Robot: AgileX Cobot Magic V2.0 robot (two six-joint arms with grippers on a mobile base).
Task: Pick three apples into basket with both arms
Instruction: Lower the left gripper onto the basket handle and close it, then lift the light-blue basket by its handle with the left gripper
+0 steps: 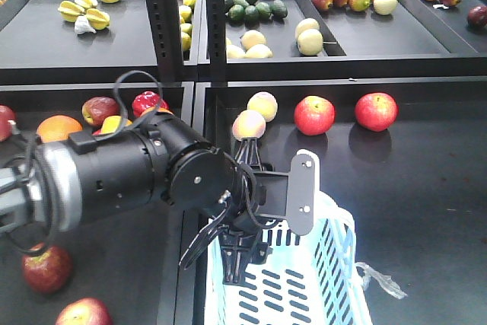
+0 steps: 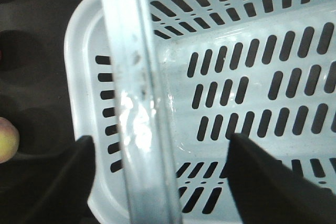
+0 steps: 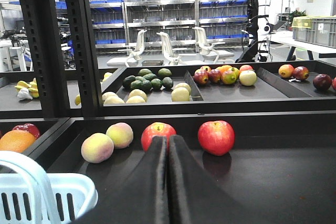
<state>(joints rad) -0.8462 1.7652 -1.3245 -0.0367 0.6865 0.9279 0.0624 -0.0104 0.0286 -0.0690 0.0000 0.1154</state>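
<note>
Now, apples: none shows in the part of the basket that is visible. Red apples (image 1: 47, 266) lie in the left compartment of the lower shelf (image 1: 426, 211), the darkest at the near left. A red pair (image 1: 314, 115) sits at the back of the right compartment, just beside the peaches (image 1: 262, 104).
Basket: the basket (image 1: 342, 256) stands at the front of the right compartment, close to the divider. There it probably lies within reach of both arms. A clear plastic scrap (image 1: 380, 279) lies against its right side.
Basket floor: bare slotted plastic in the left wrist view, so I judge the filling as hardly begun.
Left claw: the left claw (image 1: 221, 245) is spread wide and holds nothing, hanging over the basket's far-left corner.
Handle: one hoop handle (image 2: 134, 103) runs across between the two fingers (image 2: 273, 182). I cannot tell whether it sits at finger level or below them.
Left arm: the left arm (image 1: 122, 169) reaches in from the left across the divider, so the claw looks down at a slant into the basket.
Right claw: the right claw (image 3: 168, 182) has its fingers pressed together on nothing. It sits low over the shelf and is aimed at the nearer apple of the red pair.
Next need: the right claw would have to spread before it could take any fruit.
Risk: the round apples may roll on the smooth shelf if nudged.
</note>
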